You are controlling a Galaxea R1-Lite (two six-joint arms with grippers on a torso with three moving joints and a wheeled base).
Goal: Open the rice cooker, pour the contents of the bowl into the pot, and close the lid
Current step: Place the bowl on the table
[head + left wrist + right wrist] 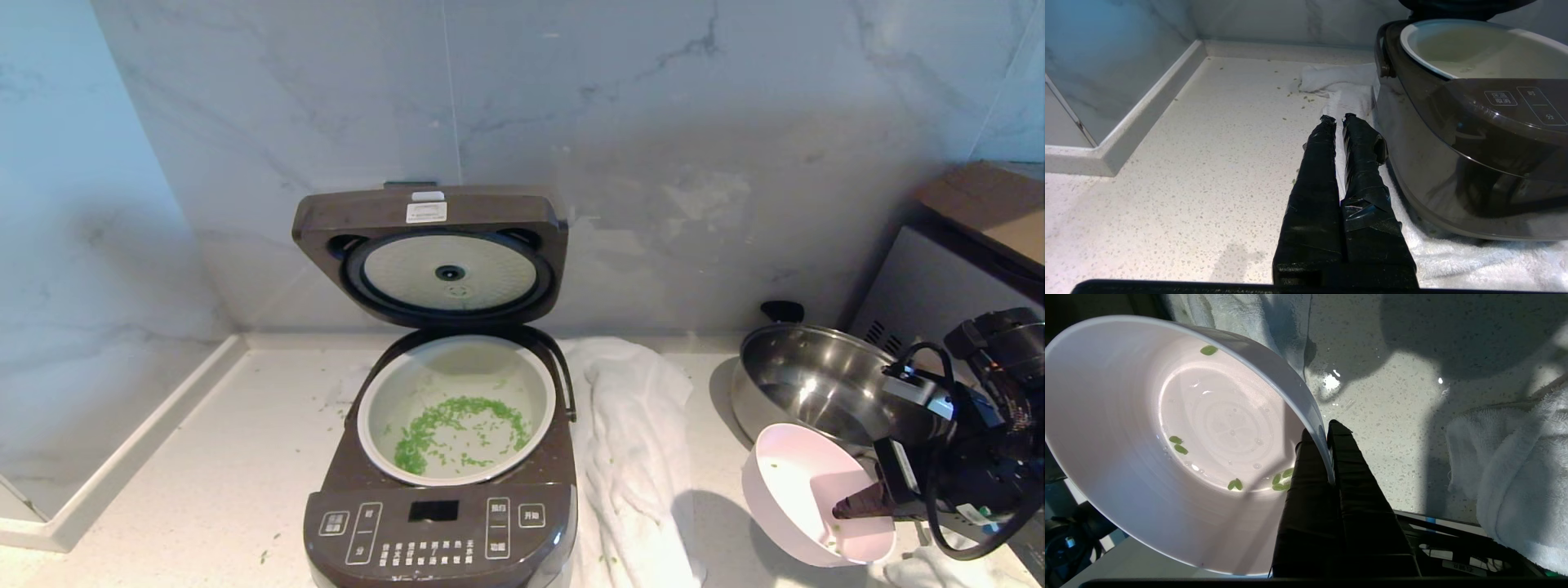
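The dark brown rice cooker stands open on the counter, its lid raised against the wall. Green contents lie spread in the pale pot. At the right, my right gripper is shut on the rim of the pink bowl, which hangs tilted above the counter. A few green bits still cling inside the bowl, whose wall is pinched in the right gripper. My left gripper is shut and empty, low beside the rice cooker.
A steel pan with black handles sits behind the bowl. A white towel lies right of the cooker and under it. A grey appliance stands at the far right. Green flecks dot the counter.
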